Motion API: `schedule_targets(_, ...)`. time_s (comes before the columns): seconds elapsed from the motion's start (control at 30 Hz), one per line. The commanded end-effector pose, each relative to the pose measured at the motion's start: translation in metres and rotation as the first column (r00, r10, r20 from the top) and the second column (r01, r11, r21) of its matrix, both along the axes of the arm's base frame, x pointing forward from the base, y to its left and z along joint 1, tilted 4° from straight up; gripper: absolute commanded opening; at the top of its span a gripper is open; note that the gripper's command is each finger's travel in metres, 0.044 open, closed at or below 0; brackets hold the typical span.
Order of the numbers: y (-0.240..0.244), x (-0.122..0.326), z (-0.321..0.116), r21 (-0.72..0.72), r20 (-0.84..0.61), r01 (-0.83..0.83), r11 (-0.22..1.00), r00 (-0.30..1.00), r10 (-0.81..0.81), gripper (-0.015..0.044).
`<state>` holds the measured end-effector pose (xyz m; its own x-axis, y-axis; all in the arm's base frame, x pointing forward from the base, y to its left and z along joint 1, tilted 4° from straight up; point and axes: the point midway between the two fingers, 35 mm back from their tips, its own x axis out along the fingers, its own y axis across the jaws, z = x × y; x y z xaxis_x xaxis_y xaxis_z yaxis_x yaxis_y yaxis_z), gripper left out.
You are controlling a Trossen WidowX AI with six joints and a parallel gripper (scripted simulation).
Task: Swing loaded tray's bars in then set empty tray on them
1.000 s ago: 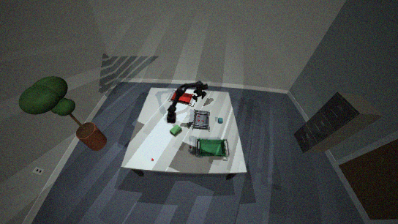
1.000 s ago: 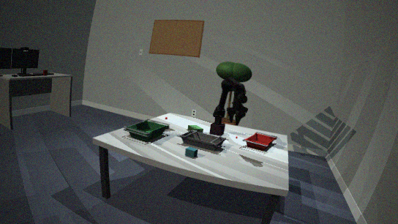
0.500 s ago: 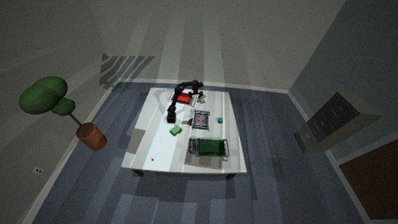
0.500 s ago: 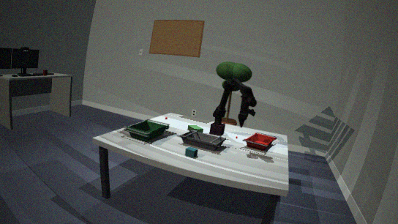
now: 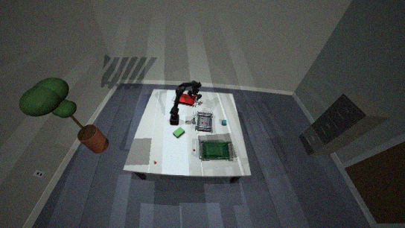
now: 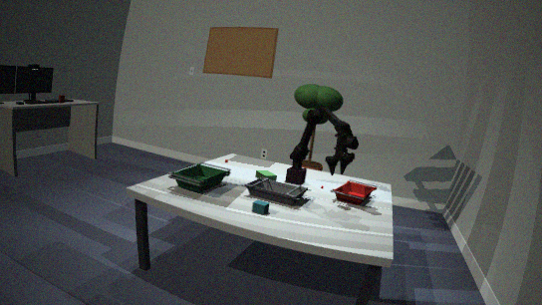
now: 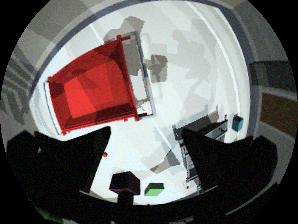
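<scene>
it looks like an office from where i stand: a desk (image 6: 49, 104) against the far side carries two dark monitors (image 6: 34, 80) (image 6: 7, 80) and a red mug (image 6: 62, 99). a cork-coloured board (image 6: 241, 52) hangs on the pale wall, a potted plant (image 5: 93, 138) (image 6: 318, 97) stands on the floor near the white table (image 5: 175, 156) (image 6: 259, 219), and the walls have power outlets (image 5: 39, 173) (image 6: 264, 153).

A green block (image 5: 179, 132) (image 6: 266, 174) (image 7: 154, 189) and a teal block (image 5: 224, 122) (image 6: 260, 207) (image 7: 238, 124) lie well apart, and a corkboard (image 6: 241, 52) hangs higher up.
</scene>
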<state>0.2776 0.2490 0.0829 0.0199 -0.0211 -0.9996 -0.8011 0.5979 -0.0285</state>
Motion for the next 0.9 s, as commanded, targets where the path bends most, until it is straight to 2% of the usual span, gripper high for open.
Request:
schedule_targets(0.0,0.029,-0.060,-0.025,-0.005,-0.019,0.495,0.869,0.869,-0.495,0.0440)
schedule_targets(0.3,0.042,-0.097,-0.037,-0.010,-0.013,0.761,0.649,0.649,-0.761,0.0440)
schedule_targets(0.67,0.050,-0.144,-0.052,-0.013,0.002,0.961,0.278,0.278,-0.961,0.0440)
schedule_targets(0.87,0.050,-0.146,-0.053,-0.013,0.002,0.965,0.262,0.262,-0.965,0.0440)
